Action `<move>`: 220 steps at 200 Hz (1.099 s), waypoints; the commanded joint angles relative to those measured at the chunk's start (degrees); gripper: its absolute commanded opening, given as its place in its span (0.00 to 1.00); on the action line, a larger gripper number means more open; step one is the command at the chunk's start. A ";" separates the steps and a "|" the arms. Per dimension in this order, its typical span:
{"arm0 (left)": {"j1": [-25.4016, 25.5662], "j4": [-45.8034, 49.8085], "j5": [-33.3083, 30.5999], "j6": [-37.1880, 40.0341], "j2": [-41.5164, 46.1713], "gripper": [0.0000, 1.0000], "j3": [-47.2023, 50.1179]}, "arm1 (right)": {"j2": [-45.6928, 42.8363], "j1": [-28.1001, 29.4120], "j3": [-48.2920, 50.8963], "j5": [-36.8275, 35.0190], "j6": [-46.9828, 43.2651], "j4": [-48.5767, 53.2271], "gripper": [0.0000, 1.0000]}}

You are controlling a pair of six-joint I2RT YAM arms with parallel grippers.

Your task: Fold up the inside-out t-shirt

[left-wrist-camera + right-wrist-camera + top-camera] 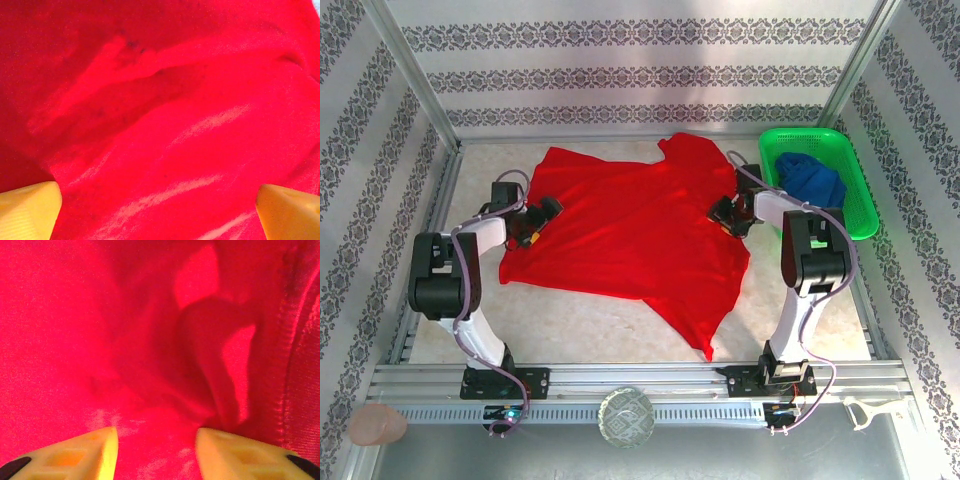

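Observation:
The inside-out t-shirt, bright red, lies spread across the middle of the table, with one corner trailing toward the near edge. My left gripper sits over its left edge. In the left wrist view the left gripper is wide open, and rumpled red cloth with faint white streaks lies under it. My right gripper is over the shirt's right side. In the right wrist view the right gripper has its yellow fingers apart just above a raised fold, with a stitched hem to the right.
A green basket holding a dark blue garment stands at the back right, close to the right arm. A round patterned disc and a pinkish lump lie on the near rail. Patterned walls enclose the table.

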State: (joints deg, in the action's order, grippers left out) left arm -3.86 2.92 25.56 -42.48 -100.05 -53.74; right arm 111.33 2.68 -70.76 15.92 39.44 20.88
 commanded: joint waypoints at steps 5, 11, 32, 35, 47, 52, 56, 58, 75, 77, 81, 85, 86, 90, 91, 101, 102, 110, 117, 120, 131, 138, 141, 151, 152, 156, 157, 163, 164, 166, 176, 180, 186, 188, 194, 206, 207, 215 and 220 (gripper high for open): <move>-0.51 1.75 -3.53 -0.76 2.57 1.00 6.63 | 3.02 -0.96 -2.72 -0.48 4.71 1.19 0.50; -0.46 1.59 -4.02 -1.42 3.40 1.00 8.16 | 3.58 -1.13 -3.90 -0.52 4.72 1.94 0.50; -0.47 -0.73 -4.92 -4.80 6.08 1.00 14.13 | 5.56 -1.83 -6.58 0.60 5.35 2.94 0.50; -0.53 -1.39 -4.99 -5.26 6.40 1.00 14.87 | 5.69 -1.94 -6.76 0.89 5.45 2.86 0.50; -0.57 -4.25 -4.41 -5.66 7.32 1.00 16.60 | 5.96 -2.13 -7.64 2.39 5.06 2.50 0.50; -0.63 -4.64 -3.90 -5.10 7.48 1.00 16.26 | 5.88 -2.15 -7.92 3.13 4.52 2.35 0.49; -0.84 -4.67 -3.20 -4.34 7.62 1.00 15.69 | 5.64 -2.15 -8.07 3.98 3.98 1.99 0.49; -0.85 -4.68 -2.72 -3.88 7.71 1.00 15.22 | 5.39 -2.15 -8.03 4.35 3.71 1.67 0.49; -1.07 -0.78 0.27 0.93 9.04 1.00 9.57 | 1.31 -2.06 -6.11 7.80 2.31 -1.65 0.46; -1.13 0.05 0.28 1.51 9.36 1.00 8.72 | 0.57 -2.00 -5.72 8.05 2.24 -1.95 0.46; -1.10 2.14 0.15 2.70 10.14 1.00 7.39 | -0.96 -1.87 -5.08 8.47 2.22 -2.47 0.46; -1.13 3.98 -0.02 3.74 11.03 1.00 6.21 | -2.61 -1.68 -4.22 8.86 2.07 -2.79 0.45; -1.14 4.44 -0.13 4.04 11.33 1.00 5.94 | -3.05 -1.61 -4.13 8.95 2.01 -2.83 0.45; -1.08 6.31 -0.68 5.04 12.42 1.00 4.74 | -4.80 -1.34 -3.20 9.20 1.66 -2.95 0.45; -1.07 7.06 -0.90 5.26 12.68 1.00 4.50 | -5.29 -1.17 -3.00 9.29 1.50 -2.91 0.45; -1.12 13.62 -2.70 7.63 15.43 1.00 2.15 | -10.15 -0.16 -0.79 8.68 0.23 -2.00 0.45; -1.09 14.14 -2.83 7.83 15.73 1.00 2.02 | -10.64 -0.06 -0.52 8.60 0.08 -1.90 0.45; -1.12 17.68 -3.85 8.97 18.07 1.00 1.25 | -14.82 0.83 1.72 7.90 -0.74 -1.13 0.45; -1.14 19.86 -4.60 9.13 20.25 1.00 1.52 | -18.67 1.59 3.80 6.85 -1.14 -0.53 0.45; -1.15 20.79 -5.08 8.85 21.33 1.00 1.85 | -20.20 1.89 5.20 6.31 -1.25 -0.42 0.45; -1.38 22.88 -6.65 7.44 25.39 1.00 3.87 | -25.73 3.03 9.37 4.70 -0.96 0.02 0.46; -1.47 24.30 -8.46 5.76 27.87 1.00 5.25 | -29.25 3.86 11.75 4.11 -0.78 0.68 0.46; -1.49 25.16 -9.39 4.85 28.79 1.00 5.78 | -30.62 4.27 12.68 3.82 -0.75 1.07 0.46; -1.80 28.12 -10.85 2.88 31.57 1.00 7.18 | -35.04 5.72 15.46 2.36 -1.03 3.47 0.46; -1.87 28.47 -10.95 2.82 31.80 1.00 7.34 | -35.66 5.87 15.73 2.18 -1.03 3.68 0.46; -1.94 29.78 -11.29 2.32 32.89 1.00 7.80 | -37.72 6.47 16.92 1.56 -1.03 4.40 0.47; -1.98 30.13 -11.39 2.14 33.16 1.00 7.91 | -37.96 6.64 17.08 1.43 -1.03 4.59 0.47; -2.12 32.05 -11.95 1.32 34.67 0.99 8.54 | -41.19 7.58 19.11 0.53 -0.82 5.49 0.47; -2.12 32.36 -11.99 1.25 34.93 1.00 8.68 | -41.68 7.77 19.40 0.43 -0.79 5.66 0.47; -2.21 33.00 -12.08 0.97 35.47 0.99 8.85 | -42.63 8.09 20.04 0.16 -0.71 6.08 0.47; -2.49 35.14 -12.34 0.00 38.16 1.00 10.36 | -47.00 9.92 22.86 -1.56 -0.33 8.45 0.47; -2.55 35.73 -12.58 -0.43 39.40 1.00 11.07 | -49.13 10.92 23.84 -2.37 -0.16 9.67 0.47; -2.65 36.37 -13.13 -1.05 41.18 1.00 12.22 | -51.82 12.54 25.33 -3.86 0.06 11.66 0.47; -2.69 36.50 -13.36 -1.25 41.76 1.00 12.59 | -52.37 13.12 25.85 -4.43 0.27 12.21 0.47; -2.73 37.15 -14.32 -1.82 43.64 0.99 13.73 | -55.30 14.87 27.35 -5.94 0.75 14.34 0.47; -2.91 38.72 -16.71 -2.91 47.18 0.97 16.03 | -60.30 18.23 30.42 -8.27 2.36 18.36 0.48; -2.95 38.82 -16.96 -2.98 47.38 0.97 16.25 | -60.72 18.54 30.68 -8.49 2.55 18.69 0.48; -3.01 39.89 -18.96 -3.64 49.39 0.96 17.57 | -63.90 20.79 32.66 -10.09 4.07 21.27 0.48; -3.08 40.13 -19.80 -3.83 50.42 0.95 18.39 | -65.86 21.98 34.09 -10.82 5.16 22.98 0.48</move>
State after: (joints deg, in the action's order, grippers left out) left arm -6.13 35.73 12.16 -43.00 -54.46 -38.24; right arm 52.77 19.88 -41.67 12.21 40.93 32.58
